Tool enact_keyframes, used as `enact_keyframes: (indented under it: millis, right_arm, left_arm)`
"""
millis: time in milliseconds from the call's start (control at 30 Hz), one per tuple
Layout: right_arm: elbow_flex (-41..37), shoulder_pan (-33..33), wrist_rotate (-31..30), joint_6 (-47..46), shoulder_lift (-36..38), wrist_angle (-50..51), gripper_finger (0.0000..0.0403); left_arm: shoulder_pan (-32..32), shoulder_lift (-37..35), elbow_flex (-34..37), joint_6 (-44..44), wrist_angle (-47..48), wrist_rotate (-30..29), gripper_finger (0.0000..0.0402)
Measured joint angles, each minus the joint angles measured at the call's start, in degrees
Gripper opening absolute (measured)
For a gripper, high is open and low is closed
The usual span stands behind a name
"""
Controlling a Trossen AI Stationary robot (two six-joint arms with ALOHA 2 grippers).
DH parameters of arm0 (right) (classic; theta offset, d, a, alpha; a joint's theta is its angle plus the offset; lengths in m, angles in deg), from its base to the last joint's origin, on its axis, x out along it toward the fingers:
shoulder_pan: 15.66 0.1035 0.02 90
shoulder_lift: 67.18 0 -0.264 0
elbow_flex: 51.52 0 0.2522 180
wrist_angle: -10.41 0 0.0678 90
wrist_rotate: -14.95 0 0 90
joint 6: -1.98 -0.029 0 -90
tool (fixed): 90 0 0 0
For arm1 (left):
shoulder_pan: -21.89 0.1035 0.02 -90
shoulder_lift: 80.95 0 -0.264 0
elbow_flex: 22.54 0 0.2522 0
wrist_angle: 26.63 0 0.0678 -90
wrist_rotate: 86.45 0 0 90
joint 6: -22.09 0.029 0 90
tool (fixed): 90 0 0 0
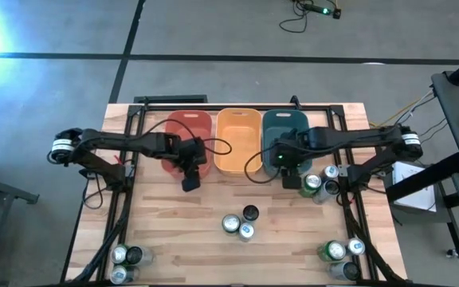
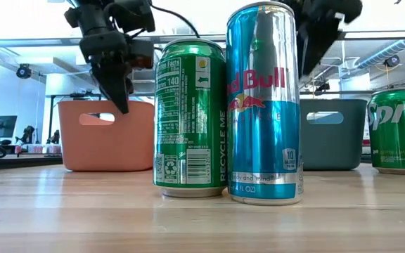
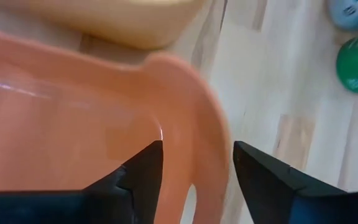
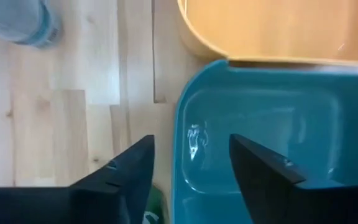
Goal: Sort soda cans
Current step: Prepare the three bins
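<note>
Three tubs stand in a row at the far side: red (image 1: pixel 183 131), yellow (image 1: pixel 237 139) and teal (image 1: pixel 281 127). Soda cans stand upright in groups: three at the middle (image 1: pixel 237 226), among them a green can (image 2: pixel 190 119) and a pale blue can (image 2: pixel 264 105); three right of the teal tub (image 1: pixel 319 183); three in the near left corner (image 1: pixel 126 261); three in the near right corner (image 1: pixel 343 257). My left gripper (image 1: pixel 190 182) (image 3: pixel 197 149) hangs open above the red tub's near rim (image 3: pixel 191 124). My right gripper (image 1: pixel 291 179) (image 4: pixel 191 143) hangs open above the teal tub's near corner (image 4: pixel 185 112). Neither holds anything.
Black frame rails run along the left and right table edges (image 1: pixel 114 231). Bare wood (image 1: pixel 182 231) lies between the middle cans and the corner groups. Cables hang from both arms over the tubs.
</note>
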Motion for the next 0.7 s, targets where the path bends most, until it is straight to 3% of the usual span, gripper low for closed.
enact_keyframes:
  millis: [200,433,567,700]
  right_arm:
    - [-0.8,1.3,-2.4,-2.1,3.7,0.2,0.0244]
    - [-9.0,-1.9,-5.5,-4.5,3.7,-6.5,0.0238]
    - [-13.2,-4.7,-7.0,-2.4,1.6,-13.0,0.0231]
    - [-14.2,-5.9,-6.8,-0.1,-1.7,-13.2,0.0228]
  left_arm:
    - [-0.1,0.0,-9.0,0.7,8.2,0.5,0.0219]
    - [-0.2,-0.8,-23.7,0.5,25.7,1.8,0.0230]
    - [-0.2,-5.1,-25.0,-2.9,28.3,0.4,0.0223]
    - [-0.3,-11.1,-21.6,-6.9,27.6,-0.2,0.0216]
